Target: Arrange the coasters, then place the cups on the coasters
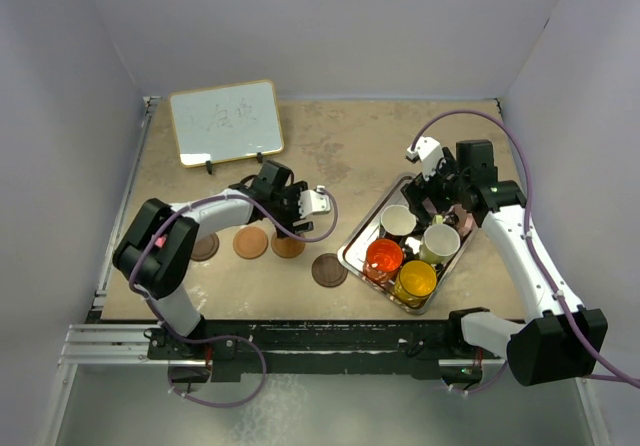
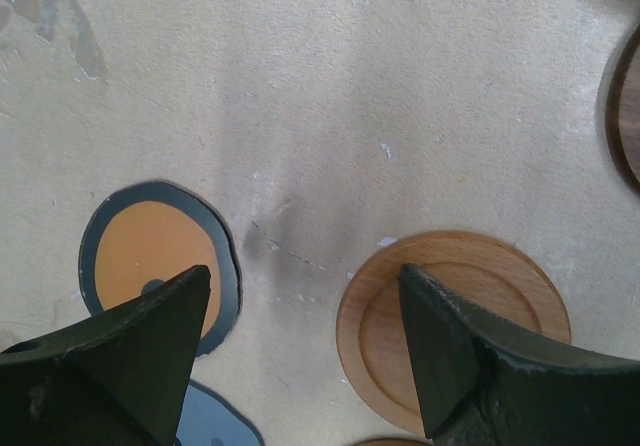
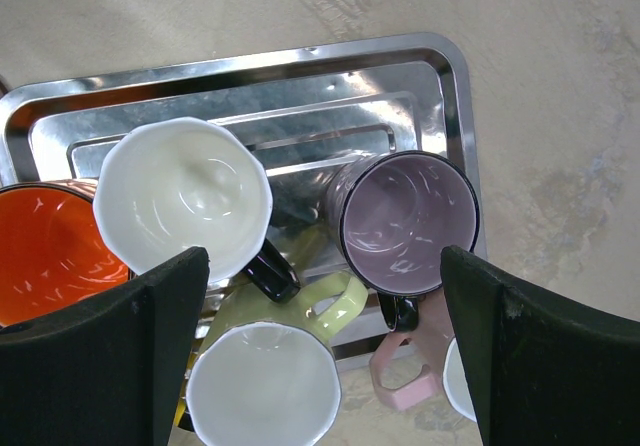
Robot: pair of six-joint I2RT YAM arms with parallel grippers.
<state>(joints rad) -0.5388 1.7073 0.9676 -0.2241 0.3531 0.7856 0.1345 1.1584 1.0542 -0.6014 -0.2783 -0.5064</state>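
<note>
My left gripper [image 2: 303,278] hangs open over bare table between an orange coaster with a black rim [image 2: 150,251] and a tan coaster [image 2: 480,296]. A blue-grey coaster [image 2: 215,421] peeks in below, a dark brown one [image 2: 625,116] at the right edge. The top view shows dark brown coasters [image 1: 204,247] [image 1: 329,269] and tan coasters [image 1: 250,242] [image 1: 288,246] below the left gripper [image 1: 287,206]. My right gripper [image 3: 322,256] is open above the cups: black-handled [image 3: 185,201], smoky purple [image 3: 410,221], yellow-green [image 3: 265,391], red-orange [image 3: 45,251], pink [image 3: 410,376]. A yellow cup [image 1: 415,280] shows from the top.
The cups stand crowded in a steel tray [image 3: 300,56] at the right of the table [image 1: 350,248]. A small whiteboard [image 1: 225,121] stands at the back left. White walls close in the table on three sides.
</note>
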